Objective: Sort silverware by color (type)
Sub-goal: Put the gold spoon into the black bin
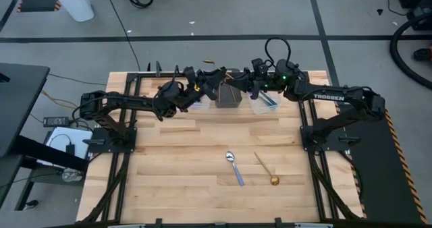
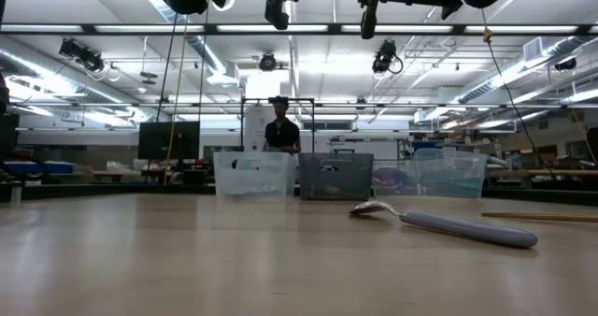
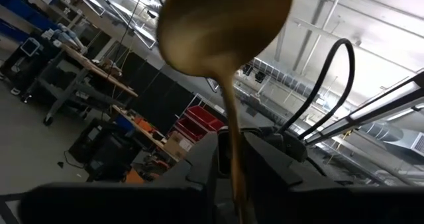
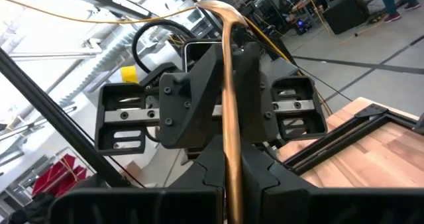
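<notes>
Both arms meeting high over bins (image 1: pixel 228 96) at table's far edge, gold spoon (image 4: pixel 228 105) passing between them. Left gripper (image 3: pixel 232 161) closing on handle, bowl up; right gripper (image 4: pixel 232 184) gripping same spoon. Silver spoon (image 1: pixel 234 167) and second gold spoon (image 1: pixel 264 168) lying mid-table, apart. Risk: spoon slipping or twisting if one side is releasing early. Bin contents hard to make out; handoff blocked by arms from above

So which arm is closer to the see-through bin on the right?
Right. The right end effector hangs just beside the clear bin; the left end effector is beyond the dark bin.
</notes>
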{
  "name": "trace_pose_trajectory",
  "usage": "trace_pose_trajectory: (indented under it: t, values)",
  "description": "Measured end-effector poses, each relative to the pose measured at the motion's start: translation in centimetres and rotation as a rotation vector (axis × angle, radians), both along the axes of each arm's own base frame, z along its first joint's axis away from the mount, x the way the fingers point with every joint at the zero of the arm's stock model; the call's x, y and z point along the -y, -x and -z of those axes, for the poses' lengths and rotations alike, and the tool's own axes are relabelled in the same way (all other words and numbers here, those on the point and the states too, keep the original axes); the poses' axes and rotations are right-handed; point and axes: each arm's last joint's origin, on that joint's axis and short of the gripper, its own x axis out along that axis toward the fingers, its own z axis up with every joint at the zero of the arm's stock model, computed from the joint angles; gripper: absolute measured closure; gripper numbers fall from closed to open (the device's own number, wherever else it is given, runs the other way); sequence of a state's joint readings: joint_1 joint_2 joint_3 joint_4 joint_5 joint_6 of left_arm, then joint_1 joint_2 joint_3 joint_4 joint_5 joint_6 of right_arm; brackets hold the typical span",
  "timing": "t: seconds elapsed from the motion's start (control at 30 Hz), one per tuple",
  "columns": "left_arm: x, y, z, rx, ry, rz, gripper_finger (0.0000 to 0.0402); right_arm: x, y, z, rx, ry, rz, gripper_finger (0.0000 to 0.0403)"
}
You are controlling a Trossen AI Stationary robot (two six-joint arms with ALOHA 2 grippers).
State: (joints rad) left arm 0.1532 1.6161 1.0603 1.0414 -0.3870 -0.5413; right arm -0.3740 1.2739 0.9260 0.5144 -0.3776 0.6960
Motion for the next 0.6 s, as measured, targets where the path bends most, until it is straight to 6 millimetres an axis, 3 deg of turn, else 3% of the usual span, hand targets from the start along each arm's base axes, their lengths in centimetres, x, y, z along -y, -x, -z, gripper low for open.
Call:
trace_pose_trajectory:
  t: [0.17,0.37,0.6]
  values:
    - [0.02,-0.02,-0.05,0.002,0.002,0.006,0.0376,0.05,-0.01,0.03,-0.002,0.014,0.016,0.0382]
    - [-0.01,-0.08,0.11,-0.022,0.005,0.0,0.0378,0.12,-0.03,0.12,-0.008,0.033,0.04,0.0373]
    - [0.01,-0.28,0.5,-0.059,0.014,0.008,0.0378,0.05,-0.06,0.31,-0.027,0.033,0.011,0.0332]
